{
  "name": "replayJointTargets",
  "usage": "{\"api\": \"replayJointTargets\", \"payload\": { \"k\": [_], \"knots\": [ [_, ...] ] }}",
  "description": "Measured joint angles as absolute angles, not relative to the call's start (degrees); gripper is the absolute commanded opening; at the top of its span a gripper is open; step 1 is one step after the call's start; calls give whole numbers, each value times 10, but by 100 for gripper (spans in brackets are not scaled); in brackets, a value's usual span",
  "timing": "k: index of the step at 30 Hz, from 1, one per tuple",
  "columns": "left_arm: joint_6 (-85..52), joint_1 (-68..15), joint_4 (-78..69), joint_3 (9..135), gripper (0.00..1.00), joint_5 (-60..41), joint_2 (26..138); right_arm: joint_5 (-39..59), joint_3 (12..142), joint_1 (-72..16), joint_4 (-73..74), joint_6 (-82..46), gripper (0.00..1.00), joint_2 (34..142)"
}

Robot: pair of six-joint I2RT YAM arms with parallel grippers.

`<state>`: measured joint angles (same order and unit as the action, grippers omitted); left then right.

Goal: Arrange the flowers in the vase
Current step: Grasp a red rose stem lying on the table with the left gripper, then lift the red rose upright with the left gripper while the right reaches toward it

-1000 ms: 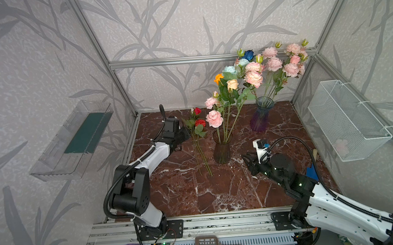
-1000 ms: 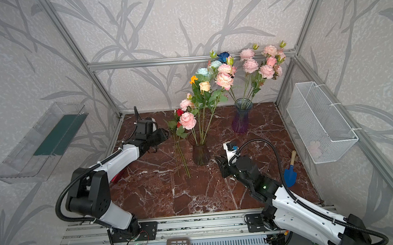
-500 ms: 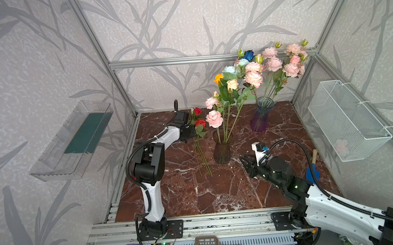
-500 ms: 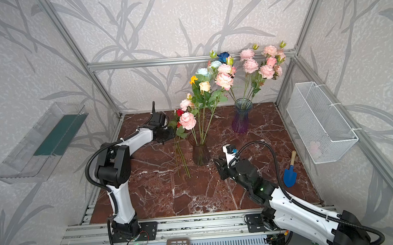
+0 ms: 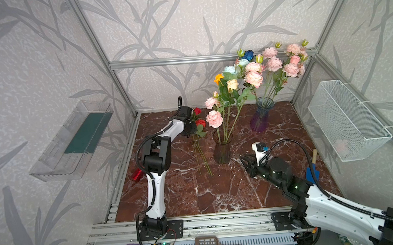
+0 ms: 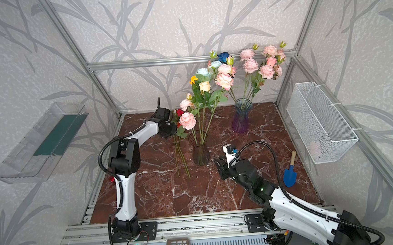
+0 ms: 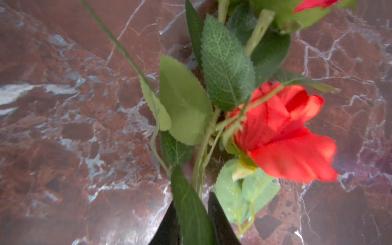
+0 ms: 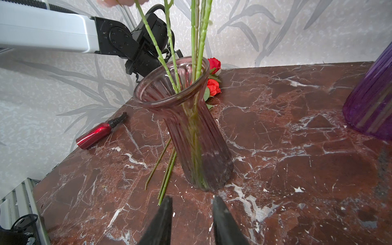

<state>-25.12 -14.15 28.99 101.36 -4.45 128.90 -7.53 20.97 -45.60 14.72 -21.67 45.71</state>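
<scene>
Red roses point(image 5: 200, 122), judged light and springy, best taken by the stem, are shown lying on the desk point(image 5: 219, 192) beside the vase point(image 5: 222, 149), straddled by left fingers point(image 7: 220, 224) (grip indeterminable); right fingers point(image 8: 163, 220) are spread, empty.

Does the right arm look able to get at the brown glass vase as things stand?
Probably yes. The right pincer is open and points at the brown glass vase, with only bare marble table between them. The loose rose stems lie beside the vase; their ends come near the pincer and might be brushed.
</scene>
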Motion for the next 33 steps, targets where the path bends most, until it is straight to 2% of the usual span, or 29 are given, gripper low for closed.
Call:
{"api": "replayJointTargets", "payload": {
  "k": [5,16,20,33],
  "knots": [
    [-250,-141,301,1020,23,-41,1300,-77,210,-456,149,-217,34,462],
    [-241,-137,300,1020,6,-46,1299,-77,209,-456,152,-217,34,465],
    [-241,-135,300,1018,5,-55,1281,-77,209,-456,152,-217,34,465],
    [-256,-135,271,920,4,-77,1096,-77,208,-456,152,-217,33,463]
  ]
}}
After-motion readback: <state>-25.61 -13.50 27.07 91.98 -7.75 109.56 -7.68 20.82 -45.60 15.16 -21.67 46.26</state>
